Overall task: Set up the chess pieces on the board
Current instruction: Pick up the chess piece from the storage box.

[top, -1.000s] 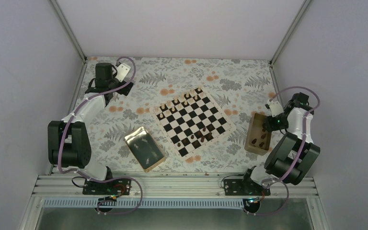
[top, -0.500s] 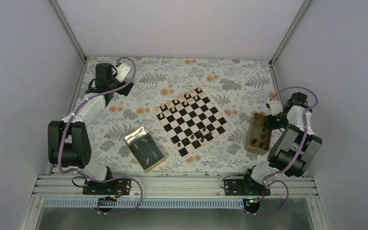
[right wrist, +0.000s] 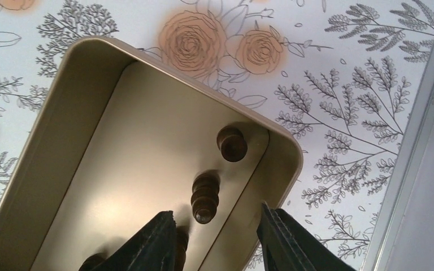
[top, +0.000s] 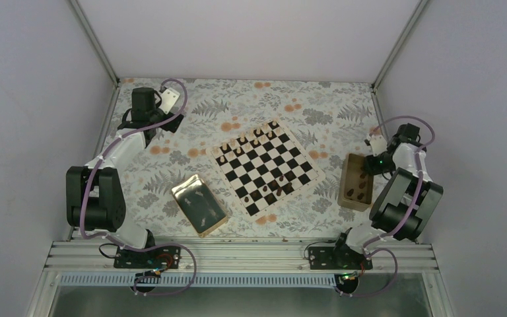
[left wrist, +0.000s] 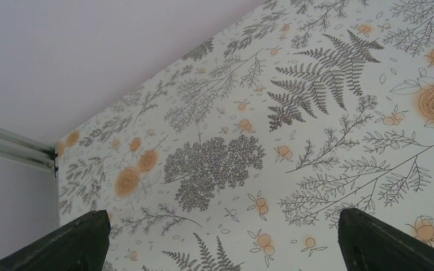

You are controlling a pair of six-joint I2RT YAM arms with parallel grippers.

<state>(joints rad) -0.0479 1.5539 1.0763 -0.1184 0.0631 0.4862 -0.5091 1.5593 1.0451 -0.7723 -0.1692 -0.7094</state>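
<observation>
The right gripper (right wrist: 217,243) is hanging low inside the box (right wrist: 68,113), jaws standing apart with nothing between them. It seems to be lining up on the dark piece (right wrist: 205,197) lying just beyond its tips, most likely to pick it from the stock. Another is lying further along by the end wall, and one more is hiding partly behind a finger (right wrist: 155,243), so the side wall and these neighbours are crowding the approach. Further out, the board (top: 264,162) is sitting at an angle mid-cloth, apart from the box. It is carrying light pieces (top: 251,142) along its far side and a few dark pieces (top: 274,188) toward its near side, leaving many squares waiting. A gold tray (top: 199,205) is lying near the board's near left edge, its contents too small to name. The left gripper (left wrist: 221,220) is hovering over bare cloth (left wrist: 316,84) at the far left, jaws wide and holding nothing, out of the way.
</observation>
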